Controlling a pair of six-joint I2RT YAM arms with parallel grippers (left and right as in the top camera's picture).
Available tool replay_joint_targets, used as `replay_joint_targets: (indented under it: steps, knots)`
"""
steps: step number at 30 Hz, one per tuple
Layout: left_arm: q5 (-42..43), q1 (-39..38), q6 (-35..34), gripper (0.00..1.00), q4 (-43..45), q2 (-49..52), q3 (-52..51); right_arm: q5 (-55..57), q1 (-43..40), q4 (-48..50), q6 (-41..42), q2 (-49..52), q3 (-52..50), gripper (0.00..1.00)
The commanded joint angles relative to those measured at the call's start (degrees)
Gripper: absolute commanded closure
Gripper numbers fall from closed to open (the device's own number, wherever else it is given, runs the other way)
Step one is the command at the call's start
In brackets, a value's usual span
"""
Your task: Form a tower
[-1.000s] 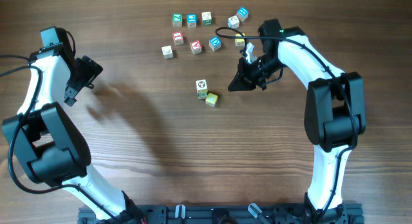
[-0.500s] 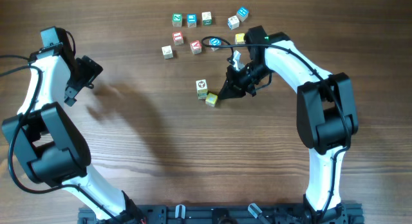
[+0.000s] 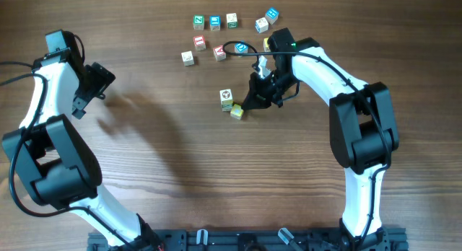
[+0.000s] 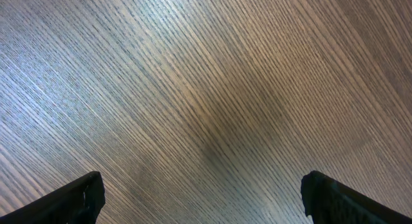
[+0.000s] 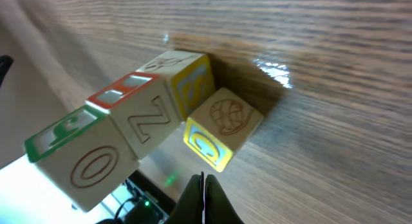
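Presently the right gripper [image 5: 203, 197] is pinched shut on nothing, its tip aimed at the single yellow cube [image 5: 222, 130] that sits on the table [image 3: 180, 172] against the foot of the tower [image 5: 129, 114]. Whether the tip already touches that cube cannot be told. The tower stands near the table's middle, three cubes high, with a green-edged cube on top. The likely danger is a push: closed fingers cannot pick anything up, so any further advance would drive the yellow cube into the bottom cube and could tip the slim stack. Spreading the jaws this close could also clip it. The left gripper [image 4: 201, 185] hangs wide open over bare wood, well apart from everything. Compared with a second ago, the right arm has swung in from farther right to the yellow cube, while the tower, that cube and the left arm look unmoved.
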Motion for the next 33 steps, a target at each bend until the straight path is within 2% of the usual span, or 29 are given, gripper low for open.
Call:
replay_joint_targets:
  steps: [1,14,18,33]
  knots:
    - [-0.5,0.2,-0.2,0.0,0.0,-1.2,0.6,1.7,0.1,0.5,1.4,1.0,-0.7,0.96]
    - [-0.5,0.2,-0.2,0.0,0.0,-1.2,0.6,1.7,0.6,1.1,1.4,1.0,-0.7,0.96]
    - [-0.5,0.2,-0.2,0.0,0.0,-1.2,0.6,5.6,1.7,1.2,2.9,1.0,-0.7,0.96]
    - [-0.5,0.2,-0.2,0.0,0.0,-1.2,0.6,9.0,2.3,2.0,5.9,1.0,-0.7,0.96]
